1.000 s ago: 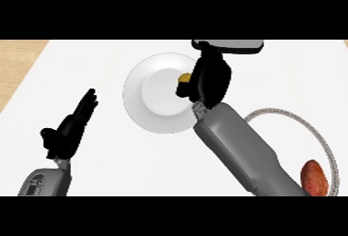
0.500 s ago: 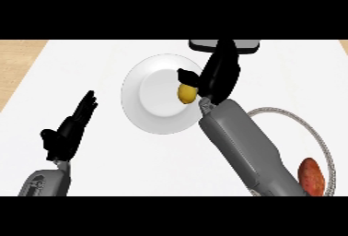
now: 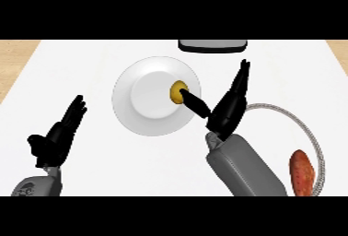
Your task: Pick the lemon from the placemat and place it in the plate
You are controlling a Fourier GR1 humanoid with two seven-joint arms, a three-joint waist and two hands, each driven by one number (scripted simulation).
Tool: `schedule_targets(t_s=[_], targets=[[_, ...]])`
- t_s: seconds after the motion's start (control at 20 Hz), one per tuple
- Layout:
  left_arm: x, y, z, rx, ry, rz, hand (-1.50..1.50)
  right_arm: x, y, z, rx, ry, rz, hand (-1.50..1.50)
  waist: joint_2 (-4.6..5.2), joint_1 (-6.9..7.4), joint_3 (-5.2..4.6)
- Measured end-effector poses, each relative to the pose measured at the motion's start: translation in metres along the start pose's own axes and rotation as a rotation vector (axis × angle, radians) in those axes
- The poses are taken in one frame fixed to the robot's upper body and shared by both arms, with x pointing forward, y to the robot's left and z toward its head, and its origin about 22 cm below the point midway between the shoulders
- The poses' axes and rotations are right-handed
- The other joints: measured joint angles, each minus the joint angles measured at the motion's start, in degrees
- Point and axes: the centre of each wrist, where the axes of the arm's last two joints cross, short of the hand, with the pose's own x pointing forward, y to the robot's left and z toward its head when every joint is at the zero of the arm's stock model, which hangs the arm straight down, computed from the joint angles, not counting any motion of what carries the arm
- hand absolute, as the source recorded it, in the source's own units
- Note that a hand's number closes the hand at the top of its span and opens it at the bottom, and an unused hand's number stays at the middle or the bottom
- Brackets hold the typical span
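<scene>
Head view: the small yellow lemon (image 3: 178,91) lies on the round white plate (image 3: 146,117), toward the plate's right side, on the white table (image 3: 95,60). The right robot hand (image 3: 228,108) stands just right of the plate with its fingers straight and released, pointing toward the far edge; its thumb reaches left over the plate's rim, and the tip seems to touch the lemon, though contact is hard to judge from this angle. The lemon is not grasped. The left robot hand (image 3: 58,138) rests open at the near left, fingers up, well apart from the plate. At the near right lies a round placemat with a pale rope-like edge (image 3: 309,138), and on it a reddish-brown oblong sweet potato (image 3: 302,171). A dark, grey-topped object (image 3: 212,44) sits at the far edge, partly cut off.
</scene>
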Motion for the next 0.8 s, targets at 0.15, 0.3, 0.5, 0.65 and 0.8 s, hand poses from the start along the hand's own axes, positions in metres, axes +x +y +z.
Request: schedule_targets(t_s=[0.15, 0.3, 0.5, 0.65, 0.8], targets=[[-0.007, 0.004, 0.004, 0.012, 0.002, 0.002, 0.00, -0.014, -0.020, 0.021, 0.013, -0.005, -0.040, -1.50, -0.06, -0.72, -0.03], [-0.005, 0.009, 0.004, 0.015, -0.003, 0.002, 0.00, -0.034, -0.040, 0.041, 0.036, -0.012, -0.047, -1.50, -0.03, -0.90, -0.03], [0.001, 0.004, 0.005, 0.013, -0.003, 0.007, 0.00, -0.054, -0.066, 0.055, 0.067, -0.021, -0.051, -1.50, 0.00, -0.87, -0.02], [-0.001, 0.008, 0.006, 0.016, 0.005, 0.006, 0.00, -0.069, -0.084, 0.062, 0.084, -0.023, -0.034, -1.50, 0.02, -0.90, -0.03], [-0.005, 0.001, 0.010, 0.013, -0.001, 0.009, 0.00, -0.084, -0.093, 0.064, 0.094, -0.029, -0.015, -1.50, 0.05, -0.82, -0.03]])
